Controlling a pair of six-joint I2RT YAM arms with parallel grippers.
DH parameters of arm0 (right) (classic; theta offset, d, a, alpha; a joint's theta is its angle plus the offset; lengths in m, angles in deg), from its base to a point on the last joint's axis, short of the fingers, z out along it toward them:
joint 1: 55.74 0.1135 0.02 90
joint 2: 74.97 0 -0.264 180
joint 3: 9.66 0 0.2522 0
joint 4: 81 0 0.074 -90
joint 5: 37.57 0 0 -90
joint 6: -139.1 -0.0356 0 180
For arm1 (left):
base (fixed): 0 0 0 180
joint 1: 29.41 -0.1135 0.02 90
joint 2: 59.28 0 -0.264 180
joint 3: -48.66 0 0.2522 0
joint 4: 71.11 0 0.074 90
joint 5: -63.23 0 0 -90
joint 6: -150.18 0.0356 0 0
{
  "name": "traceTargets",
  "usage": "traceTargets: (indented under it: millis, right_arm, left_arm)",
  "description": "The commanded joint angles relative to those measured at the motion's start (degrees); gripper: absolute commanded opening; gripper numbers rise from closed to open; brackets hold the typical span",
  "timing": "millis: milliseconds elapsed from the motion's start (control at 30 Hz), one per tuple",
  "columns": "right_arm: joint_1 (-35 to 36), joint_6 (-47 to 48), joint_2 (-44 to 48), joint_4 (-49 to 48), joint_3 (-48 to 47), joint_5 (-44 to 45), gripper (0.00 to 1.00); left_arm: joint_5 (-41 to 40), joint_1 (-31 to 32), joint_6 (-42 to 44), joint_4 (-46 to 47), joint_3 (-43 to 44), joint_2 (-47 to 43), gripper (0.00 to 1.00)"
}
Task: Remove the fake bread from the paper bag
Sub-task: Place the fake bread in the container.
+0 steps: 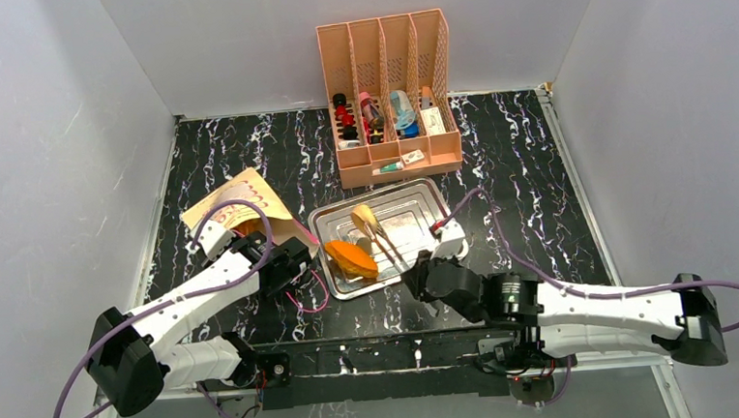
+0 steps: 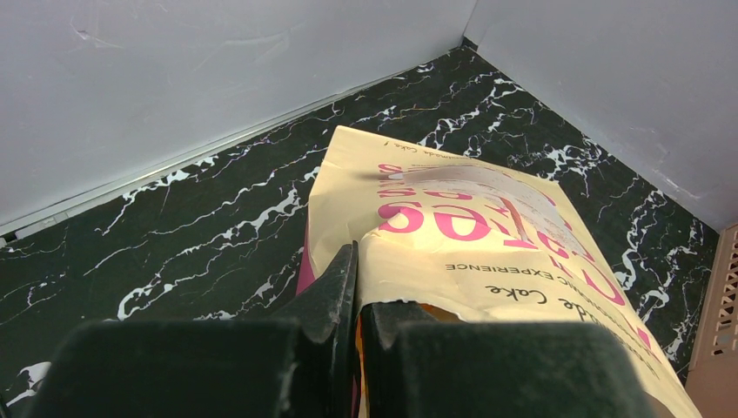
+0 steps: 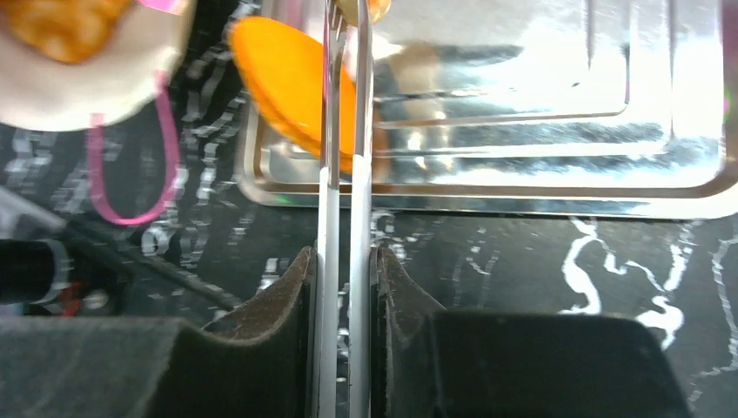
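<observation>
The tongs (image 3: 325, 218) are held squeezed nearly shut by the right gripper (image 3: 344, 261), tips pinched on a tan bread piece (image 1: 363, 215) above the metal tray (image 1: 419, 204), while the paper bag (image 2: 470, 235), left of the tray, is clamped by the left gripper (image 2: 358, 292).

Saw open tabletop (image 1: 529, 189) right of the tray (image 1: 413, 228) and far of the paper bag (image 1: 239, 202). Met the organizer (image 1: 385, 48) blocking far centre, tongs (image 1: 379, 233) slanting across the tray. Was hemmed by walls (image 1: 51, 141) left, right, far.
</observation>
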Motion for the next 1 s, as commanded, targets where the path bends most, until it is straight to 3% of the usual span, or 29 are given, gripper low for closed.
traceTargets:
  millis: [0, 267, 467, 633, 967]
  right_arm:
    - [0.1, 2.0, -4.0, -3.7, 1.3, 8.9, 0.0]
    - [0.1, 2.0, -10.6, -6.0, 3.1, 11.5, 0.02]
    - [0.1, 1.6, -8.4, -7.4, 4.9, 11.1, 0.3]
    - [0.1, 1.4, -8.7, -7.2, 4.8, 9.7, 0.39]
    - [0.1, -1.1, -7.7, -4.1, 4.8, 9.3, 0.43]
  left_arm:
    - [-3.8, -0.3, -8.5, -1.4, 1.0, -1.6, 0.0]
    - [-3.1, -0.3, -10.1, -1.4, 0.2, -1.2, 0.0]
    - [-2.8, -0.3, -10.8, -1.3, 0.2, -0.7, 0.01]
    - [-2.4, -0.3, -11.2, -1.3, 0.4, -0.3, 0.01]
    - [-2.1, -0.3, -11.1, -1.4, 0.3, -0.8, 0.01]
